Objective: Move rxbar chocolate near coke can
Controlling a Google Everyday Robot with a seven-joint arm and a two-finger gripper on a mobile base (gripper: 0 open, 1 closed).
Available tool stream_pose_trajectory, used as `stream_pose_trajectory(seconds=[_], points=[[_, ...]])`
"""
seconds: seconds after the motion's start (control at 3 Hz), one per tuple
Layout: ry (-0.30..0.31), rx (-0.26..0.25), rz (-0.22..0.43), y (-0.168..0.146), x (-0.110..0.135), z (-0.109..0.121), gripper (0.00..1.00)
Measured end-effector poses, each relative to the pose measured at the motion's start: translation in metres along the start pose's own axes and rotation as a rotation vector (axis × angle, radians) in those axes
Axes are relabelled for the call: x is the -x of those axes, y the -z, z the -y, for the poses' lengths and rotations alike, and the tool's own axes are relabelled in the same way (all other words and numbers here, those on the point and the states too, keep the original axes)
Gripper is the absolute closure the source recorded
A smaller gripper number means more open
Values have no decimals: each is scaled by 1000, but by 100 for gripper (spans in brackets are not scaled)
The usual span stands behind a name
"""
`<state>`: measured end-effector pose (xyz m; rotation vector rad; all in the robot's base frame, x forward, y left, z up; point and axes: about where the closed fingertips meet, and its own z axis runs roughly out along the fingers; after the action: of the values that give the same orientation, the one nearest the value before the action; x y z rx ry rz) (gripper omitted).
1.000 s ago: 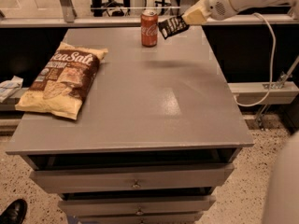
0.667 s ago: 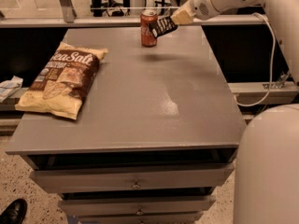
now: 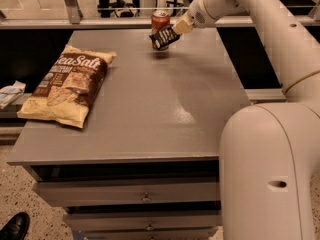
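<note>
Releasing the rxbar chocolate (image 3: 162, 38) at its right end, the pincer (image 3: 177, 30) is opening at the wrapper at the far edge of the desk (image 3: 165, 99). The bar is tilted, its left end lower, and off the surface with a small shadow under it. It sits right in front of the coke can (image 3: 160, 20) and covers the can's lower part in the view; cannot tell if they touch. The coke can stands upright near the desk's back edge. The white arm (image 3: 260, 19) reaches in from the right. A Sea Salt chip bag (image 3: 67, 86) lies flat on the left side of the desk, well apart from the can. Drawers (image 3: 145, 196) are below the desktop. A black shoe (image 3: 15, 226) is on the floor at bottom left.
</note>
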<state>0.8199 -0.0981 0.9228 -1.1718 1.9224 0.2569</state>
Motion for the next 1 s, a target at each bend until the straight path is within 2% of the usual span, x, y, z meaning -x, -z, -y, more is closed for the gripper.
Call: stream_pose_trajectory(seconds=[0.33, 0.67, 1.0], points=[[-4, 0, -41, -13, -11, 2, 61], [-8, 1, -78, -18, -26, 5, 22], [-8, 0, -89, -18, -32, 7, 1]])
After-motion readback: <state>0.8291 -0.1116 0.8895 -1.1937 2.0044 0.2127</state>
